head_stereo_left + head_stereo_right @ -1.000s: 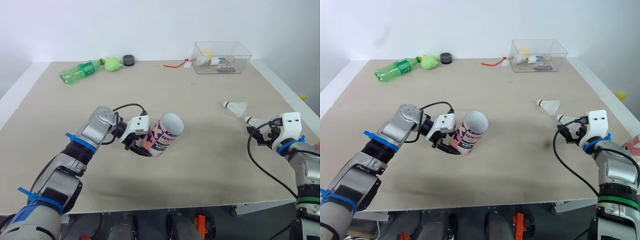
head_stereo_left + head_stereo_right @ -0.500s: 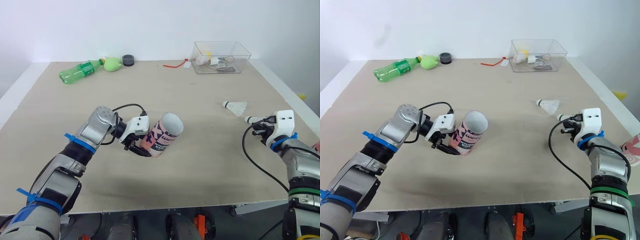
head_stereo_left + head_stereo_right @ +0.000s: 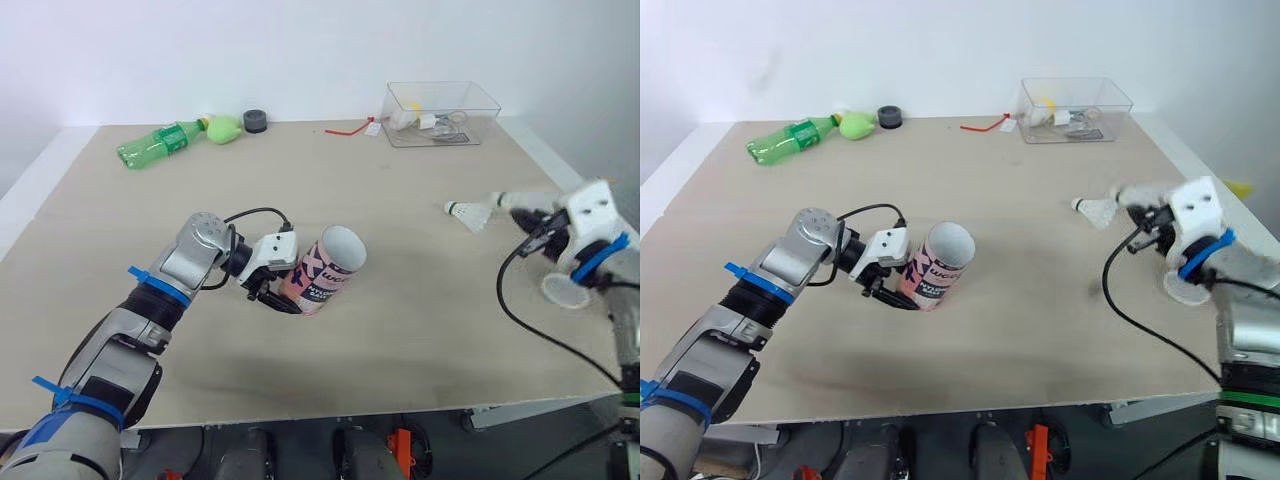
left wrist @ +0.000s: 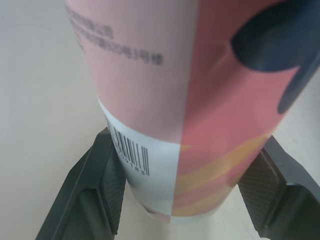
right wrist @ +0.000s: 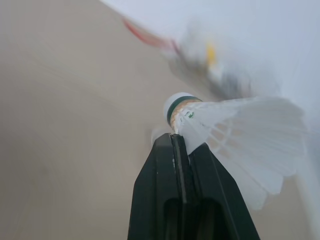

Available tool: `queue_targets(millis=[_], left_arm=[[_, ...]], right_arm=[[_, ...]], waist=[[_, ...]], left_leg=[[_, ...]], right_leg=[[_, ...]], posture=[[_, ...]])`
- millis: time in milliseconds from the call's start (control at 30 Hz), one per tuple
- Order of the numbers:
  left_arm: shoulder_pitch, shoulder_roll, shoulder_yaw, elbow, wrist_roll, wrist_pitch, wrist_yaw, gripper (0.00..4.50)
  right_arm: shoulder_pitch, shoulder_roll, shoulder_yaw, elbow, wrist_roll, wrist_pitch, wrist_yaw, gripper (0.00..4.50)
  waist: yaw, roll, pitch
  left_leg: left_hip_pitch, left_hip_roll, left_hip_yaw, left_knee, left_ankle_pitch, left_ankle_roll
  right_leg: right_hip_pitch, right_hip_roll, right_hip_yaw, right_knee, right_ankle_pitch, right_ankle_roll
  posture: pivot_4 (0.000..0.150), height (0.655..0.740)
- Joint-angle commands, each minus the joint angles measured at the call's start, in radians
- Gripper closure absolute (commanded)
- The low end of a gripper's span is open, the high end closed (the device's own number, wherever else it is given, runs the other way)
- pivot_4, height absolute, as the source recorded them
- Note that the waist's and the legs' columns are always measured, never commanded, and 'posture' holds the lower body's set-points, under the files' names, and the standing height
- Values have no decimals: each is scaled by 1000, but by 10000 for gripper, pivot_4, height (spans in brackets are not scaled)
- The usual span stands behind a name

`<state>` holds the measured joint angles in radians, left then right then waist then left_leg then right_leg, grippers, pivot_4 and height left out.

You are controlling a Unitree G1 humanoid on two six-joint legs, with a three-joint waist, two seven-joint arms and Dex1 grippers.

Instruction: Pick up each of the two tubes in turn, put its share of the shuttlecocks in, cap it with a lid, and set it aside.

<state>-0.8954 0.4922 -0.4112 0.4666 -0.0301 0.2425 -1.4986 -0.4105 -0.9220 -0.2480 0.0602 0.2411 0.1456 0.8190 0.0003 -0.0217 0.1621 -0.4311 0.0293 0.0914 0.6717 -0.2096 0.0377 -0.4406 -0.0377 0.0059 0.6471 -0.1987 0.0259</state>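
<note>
Left gripper (image 3: pixel 281 294) clamps the tilted tube (image 3: pixel 325 270), mouth facing right toward the shuttlecock (image 5: pixel 240 135) apparently pinched in the right gripper (image 5: pixel 181 150).

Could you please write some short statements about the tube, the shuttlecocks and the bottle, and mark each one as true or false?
1. The left gripper is shut on the pink tube. True.
2. The tube has a lid on. False: its mouth is open.
3. The right gripper holds a shuttlecock. True.
4. The green bottle stands upright. False: it lies on its side on the table.
5. A second shuttlecock lies on the table. True.
</note>
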Motion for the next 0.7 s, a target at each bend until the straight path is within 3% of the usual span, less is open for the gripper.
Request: queue_targets(millis=[33, 367, 700], left_arm=[[-34, -5, 2, 52, 15, -33, -8, 18123], [-55, -27, 4, 99, 23, -59, -17, 18123], [-49, -22, 12, 77, 15, -34, -20, 18123]], right_arm=[[-80, -70, 108, -145, 33, -176, 260, 44750], [-362, -8, 307, -147, 76, -248, 533, 44750], [-440, 84, 374, -123, 49, -325, 619, 44750]], waist=[[0, 0, 0], [6, -1, 1], [6, -2, 1]], left_leg=[[1, 0, 0, 0, 0, 0], [-1, 0, 1, 1, 0, 0], [-2, 0, 0, 1, 0, 0]], right_leg=[[1, 2, 0, 0, -1, -2], [-1, 0, 1, 0, -1, -4], [-1, -1, -1, 0, -1, -5]], posture=[[1500, 7400], [1500, 7400], [1500, 7400]])
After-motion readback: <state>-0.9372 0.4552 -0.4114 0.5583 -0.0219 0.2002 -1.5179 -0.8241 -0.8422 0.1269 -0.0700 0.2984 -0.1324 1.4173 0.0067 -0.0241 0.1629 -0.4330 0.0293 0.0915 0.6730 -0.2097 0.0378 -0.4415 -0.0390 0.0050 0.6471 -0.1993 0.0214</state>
